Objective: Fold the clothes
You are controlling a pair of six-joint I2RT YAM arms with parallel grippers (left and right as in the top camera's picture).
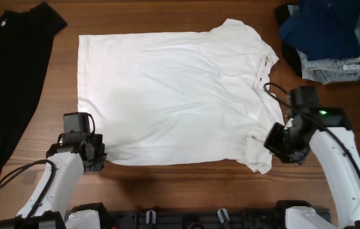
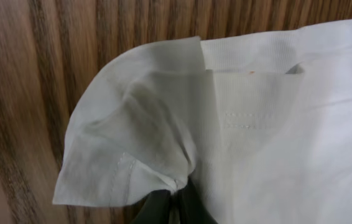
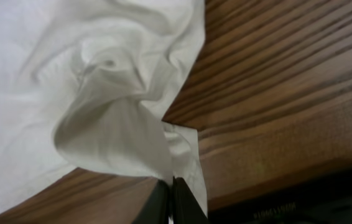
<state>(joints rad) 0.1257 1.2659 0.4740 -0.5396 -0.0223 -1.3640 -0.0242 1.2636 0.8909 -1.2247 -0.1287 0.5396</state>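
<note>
The white T-shirt (image 1: 173, 95) lies spread flat on the wooden table, plain side up, no lettering showing. My left gripper (image 1: 96, 154) is shut on its near left corner; the left wrist view shows the fabric (image 2: 138, 137) bunched into the jaws (image 2: 177, 198). My right gripper (image 1: 275, 145) is shut on the shirt's near right edge by the sleeve; the right wrist view shows the cloth (image 3: 114, 124) pinched and lifted off the wood at the jaws (image 3: 171, 198).
A long black garment (image 1: 11, 83) lies along the left side. Folded navy and pale denim pieces (image 1: 326, 38) sit at the back right. The table's front edge (image 3: 269, 168) is in front of the right gripper.
</note>
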